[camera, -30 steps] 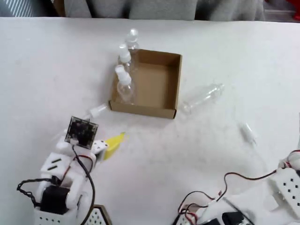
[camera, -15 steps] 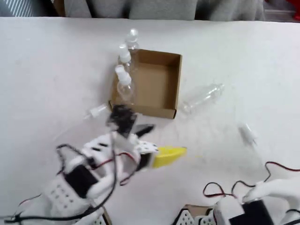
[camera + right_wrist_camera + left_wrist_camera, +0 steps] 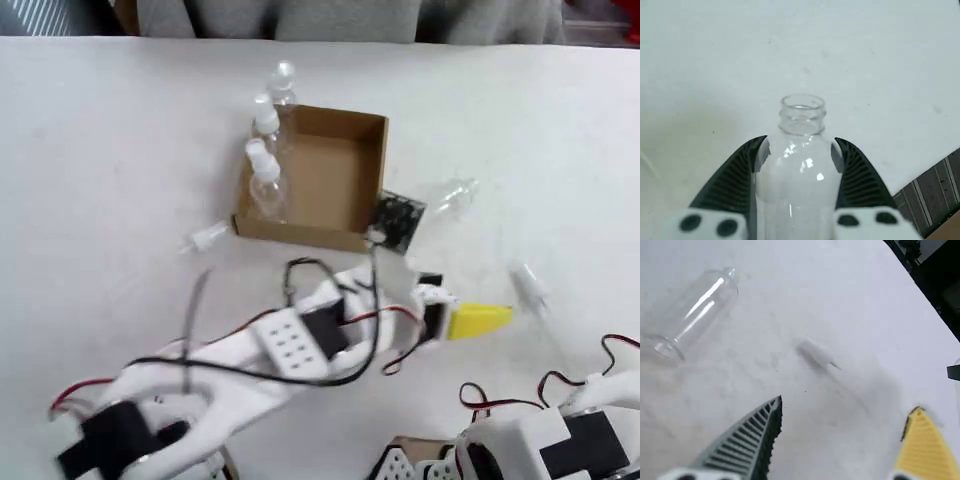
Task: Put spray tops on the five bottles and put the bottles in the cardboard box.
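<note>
**Left gripper over a loose top, right gripper holding a bare bottle**

The step in hand looked like capping the fourth bottle. The left gripper (image 3: pixel 847 406) hung wide open and empty above a spray top (image 3: pixel 815 352) lying on the table (image 3: pixel 100 150). The right gripper (image 3: pixel 800 142) was closed around the shoulders of an uncapped bottle (image 3: pixel 800 170), held over the table. Next, the left would probably need to drop, pinch that top and steer its tube into the open neck (a fiddly alignment). There were five bottles. Three capped bottles (image 3: pixel 265 165) stood along the left wall of the cardboard box (image 3: pixel 378 170), one lying bottle (image 3: pixel 692 312) sat bare to the box's right, and one was held. There were two loose tops, the second top (image 3: pixel 205 238) off the box's front-left corner.
</note>
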`<state>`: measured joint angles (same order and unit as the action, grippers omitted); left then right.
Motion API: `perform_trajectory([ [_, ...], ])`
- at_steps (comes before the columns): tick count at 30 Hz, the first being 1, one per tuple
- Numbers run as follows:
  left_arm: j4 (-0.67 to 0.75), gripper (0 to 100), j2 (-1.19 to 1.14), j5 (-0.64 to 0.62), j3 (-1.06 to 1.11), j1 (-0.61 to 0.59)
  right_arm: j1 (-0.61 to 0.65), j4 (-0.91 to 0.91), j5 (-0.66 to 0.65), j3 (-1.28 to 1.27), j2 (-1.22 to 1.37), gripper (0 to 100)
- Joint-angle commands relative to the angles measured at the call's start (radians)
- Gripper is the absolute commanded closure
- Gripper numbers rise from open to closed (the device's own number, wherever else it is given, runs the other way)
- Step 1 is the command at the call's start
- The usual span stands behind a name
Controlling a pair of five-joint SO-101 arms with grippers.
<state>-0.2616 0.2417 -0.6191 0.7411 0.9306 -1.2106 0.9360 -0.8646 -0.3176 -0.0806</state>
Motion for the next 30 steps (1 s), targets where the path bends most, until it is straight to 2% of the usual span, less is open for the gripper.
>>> perform_trajectory([
  [1,-0.014,62,-0.245,-0.095,-0.255,0.050,-0.010,-0.013,0.009,0.051,-0.004,98.2],
  [8,-0.026,62,-0.450,-0.129,-0.468,0.088,-0.010,-0.013,0.009,0.048,-0.001,98.2],
  [16,-0.295,63,-0.809,-0.180,-0.968,0.084,-0.010,0.028,0.011,0.048,-0.001,98.2],
  [23,-0.494,85,-1.118,-0.175,-1.485,0.065,-0.005,0.028,0.003,0.011,-0.007,98.2],
  [26,-0.566,80,-1.247,-0.175,-1.711,0.045,0.001,0.024,0.002,-0.011,-0.010,98.2],
  [30,-0.647,64,-1.420,-0.178,-1.990,0.036,0.001,0.024,0.002,-0.012,-0.010,98.2],
])
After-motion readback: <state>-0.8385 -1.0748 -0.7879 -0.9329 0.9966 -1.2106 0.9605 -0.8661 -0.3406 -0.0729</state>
